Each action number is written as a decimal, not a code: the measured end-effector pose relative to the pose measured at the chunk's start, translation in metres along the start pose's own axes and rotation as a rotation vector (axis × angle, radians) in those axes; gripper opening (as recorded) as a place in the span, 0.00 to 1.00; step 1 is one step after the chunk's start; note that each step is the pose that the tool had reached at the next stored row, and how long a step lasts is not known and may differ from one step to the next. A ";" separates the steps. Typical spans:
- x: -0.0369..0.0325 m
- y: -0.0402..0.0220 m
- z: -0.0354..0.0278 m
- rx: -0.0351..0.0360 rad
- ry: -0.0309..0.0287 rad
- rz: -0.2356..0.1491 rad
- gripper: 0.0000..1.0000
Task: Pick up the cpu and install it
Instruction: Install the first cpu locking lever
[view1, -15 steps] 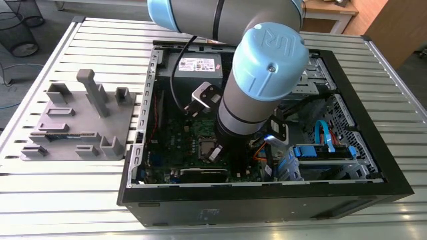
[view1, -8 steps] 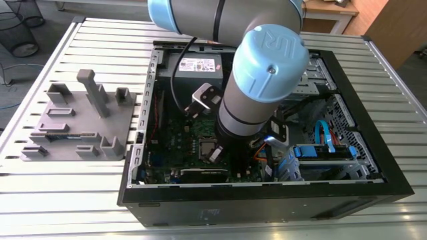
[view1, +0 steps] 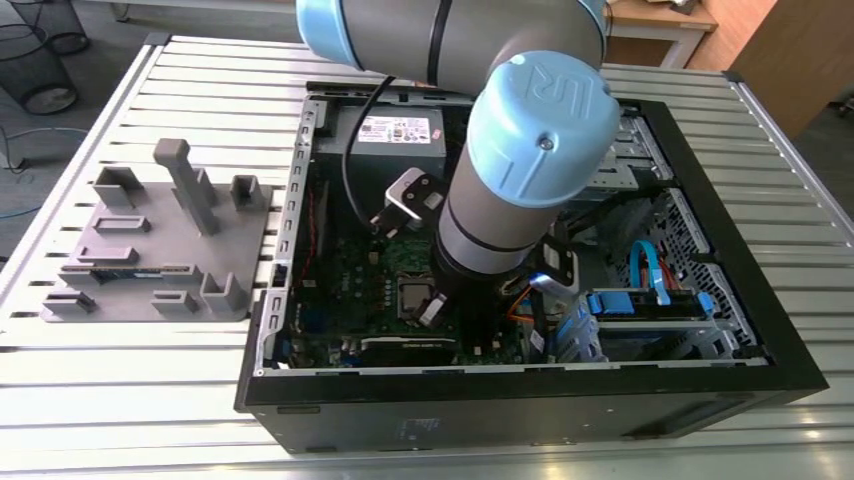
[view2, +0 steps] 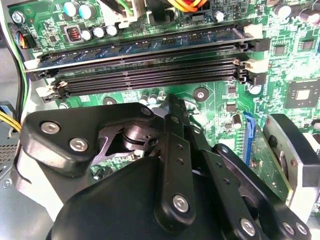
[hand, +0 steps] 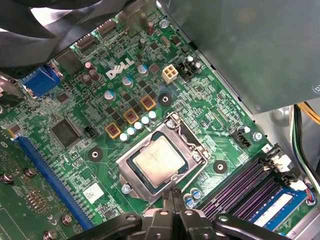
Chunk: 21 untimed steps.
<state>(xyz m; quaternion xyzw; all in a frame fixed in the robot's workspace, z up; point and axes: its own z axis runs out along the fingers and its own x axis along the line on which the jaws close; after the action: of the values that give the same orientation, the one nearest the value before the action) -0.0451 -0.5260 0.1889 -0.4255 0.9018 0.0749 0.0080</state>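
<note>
- Reaching down into the open computer case (view1: 721, 300), the arm (view1: 514, 190) stands over the green motherboard (view1: 387, 285), with its wrist low between the case walls in the exterior view.
- Sitting in the silver socket frame (hand: 131, 176), the cpu (hand: 156, 160) lies flat with its shiny metal top up, roughly at the middle of the board in the first wrist view; nothing is touching it.
- The gripper (hand: 173, 194) hangs just beside the near edge of the socket frame, its fingertips pressed together and holding nothing.
- In the second wrist view, the gripper's black linkage (view2: 175, 165) sits in front of the long black memory slots (view2: 150, 70).
- Purple memory slots (hand: 240, 187) run close by the socket in the first wrist view.
- On the slatted table (view1: 134, 400), at the exterior view's left and right beside the case, rests the grey fixture plate (view1: 154, 255) with its upright posts.
</note>
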 end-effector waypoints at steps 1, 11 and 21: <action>0.0000 -0.0001 0.0000 0.0001 0.0001 0.000 0.11; 0.0005 -0.0007 -0.0001 0.0005 -0.0005 0.005 0.11; 0.0005 -0.0007 -0.0002 0.0060 -0.0031 0.046 0.11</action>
<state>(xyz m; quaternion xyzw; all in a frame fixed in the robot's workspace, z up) -0.0449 -0.5268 0.1889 -0.4047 0.9115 0.0730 0.0090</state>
